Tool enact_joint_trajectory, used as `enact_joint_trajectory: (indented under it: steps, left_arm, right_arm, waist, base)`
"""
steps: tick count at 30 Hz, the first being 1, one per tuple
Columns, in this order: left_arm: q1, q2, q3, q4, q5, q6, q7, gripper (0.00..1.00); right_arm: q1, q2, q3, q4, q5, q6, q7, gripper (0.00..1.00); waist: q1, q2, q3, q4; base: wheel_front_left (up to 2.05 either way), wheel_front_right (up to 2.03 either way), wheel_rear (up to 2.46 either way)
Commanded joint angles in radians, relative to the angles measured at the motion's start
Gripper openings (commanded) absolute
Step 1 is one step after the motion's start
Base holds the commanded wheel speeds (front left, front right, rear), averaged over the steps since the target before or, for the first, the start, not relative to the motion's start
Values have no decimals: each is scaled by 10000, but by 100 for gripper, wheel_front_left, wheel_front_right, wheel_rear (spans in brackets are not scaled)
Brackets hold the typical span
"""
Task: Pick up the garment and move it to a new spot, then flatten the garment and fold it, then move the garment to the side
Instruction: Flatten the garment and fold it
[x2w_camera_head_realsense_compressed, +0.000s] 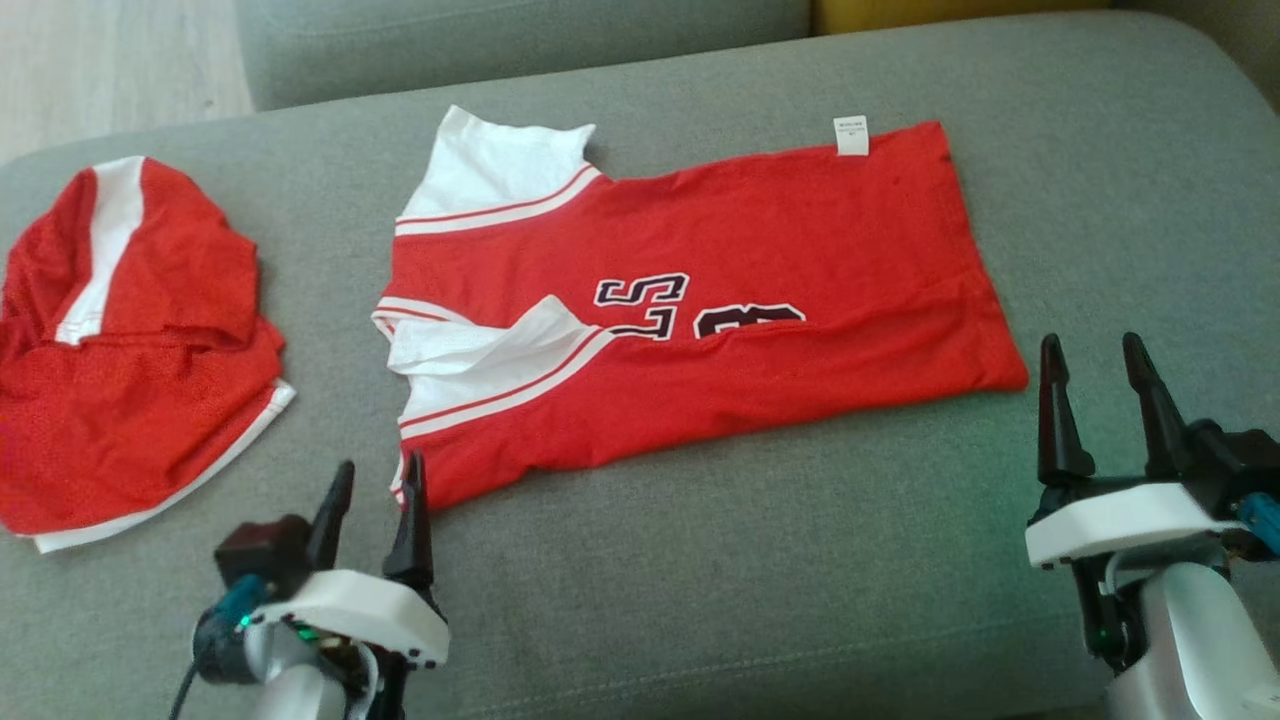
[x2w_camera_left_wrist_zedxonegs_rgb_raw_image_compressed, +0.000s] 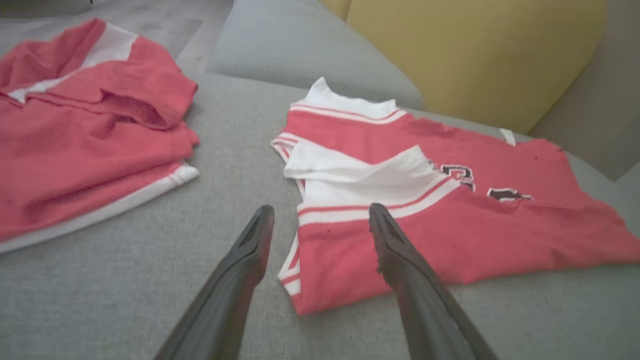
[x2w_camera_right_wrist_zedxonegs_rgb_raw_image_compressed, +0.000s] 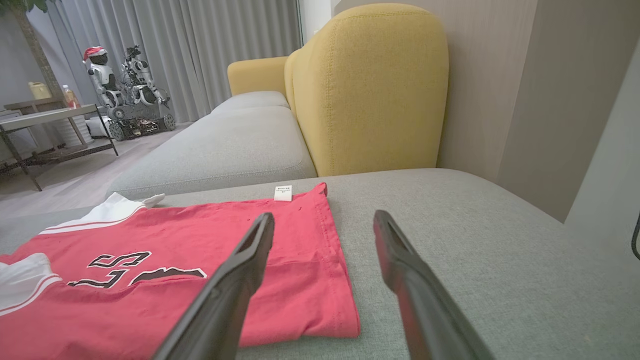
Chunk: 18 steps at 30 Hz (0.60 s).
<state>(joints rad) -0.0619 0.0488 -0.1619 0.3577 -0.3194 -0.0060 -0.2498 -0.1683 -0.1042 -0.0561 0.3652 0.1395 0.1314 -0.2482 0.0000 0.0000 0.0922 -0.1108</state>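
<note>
Grey sofa seat (x2w_camera_head_realsense_compressed: 700, 560) fills the head view, and the red jersey (x2w_camera_head_realsense_compressed: 760, 260) lies spread across its middle, long side running left to right. Its white sleeves sit at the left end, one of them folded in over the red. A white tag (x2w_camera_head_realsense_compressed: 851, 135) sticks out at the far edge, and black-and-white numerals (x2w_camera_head_realsense_compressed: 645, 303) are partly tucked under a fold. A second red garment (x2w_camera_head_realsense_compressed: 130, 350) lies bunched at the far left, well apart from the jersey. The left claw (x2w_camera_head_realsense_compressed: 378, 468) stands at the lower left with its fingers spread and nothing between them; one fingertip overlaps the jersey's near left corner. The right claw (x2w_camera_head_realsense_compressed: 1092, 345) stands at the lower right, just beside the jersey's near right corner, also spread and empty.

From the left wrist, the two dark fingers are parted over the seat. The jersey's near corner lies between them and under the right-hand finger; whether that finger touches the cloth cannot be told. A yellow backrest (x2w_camera_left_wrist_zedxonegs_rgb_raw_image_compressed: 475, 55) rises behind, and wooden floor (x2w_camera_left_wrist_zedxonegs_rgb_raw_image_compressed: 165, 25) shows at the top left.

From the right wrist, the fingers are wide apart and hold nothing. One crosses the jersey's hem end in the picture, the other hangs over bare grey seat. Beyond are grey curtains (x2w_camera_right_wrist_zedxonegs_rgb_raw_image_compressed: 200, 45), a low table (x2w_camera_right_wrist_zedxonegs_rgb_raw_image_compressed: 50, 117) and a small robot figure (x2w_camera_right_wrist_zedxonegs_rgb_raw_image_compressed: 100, 70).
</note>
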Motion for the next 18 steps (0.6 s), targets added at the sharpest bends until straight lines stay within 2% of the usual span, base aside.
enact_joint_trajectory:
  steps: [1, 10, 18]
  left_arm:
    - [-667, 17, 200, 104, 98, 96, -119, 100]
    - [-1785, 29, 205, 2549, 493, 531, -120, 100]
    - [-2582, 150, 16, 4505, 624, 491, -108, 100]
  right_arm:
    - [-310, 20, 257, -383, -20, -7, -134, 100]
    - [-435, 75, 459, -457, 38, -7, -135, 100]
    - [-500, 97, 504, -474, 54, -7, -135, 100]
  waist:
    - [0, 0, 86, -80]
    - [0, 0, 391, -456]
    - [0, 0, 495, -650]
  base:
    - [0, 0, 0]
    - [0, 0, 0]
    - [0, 0, 0]
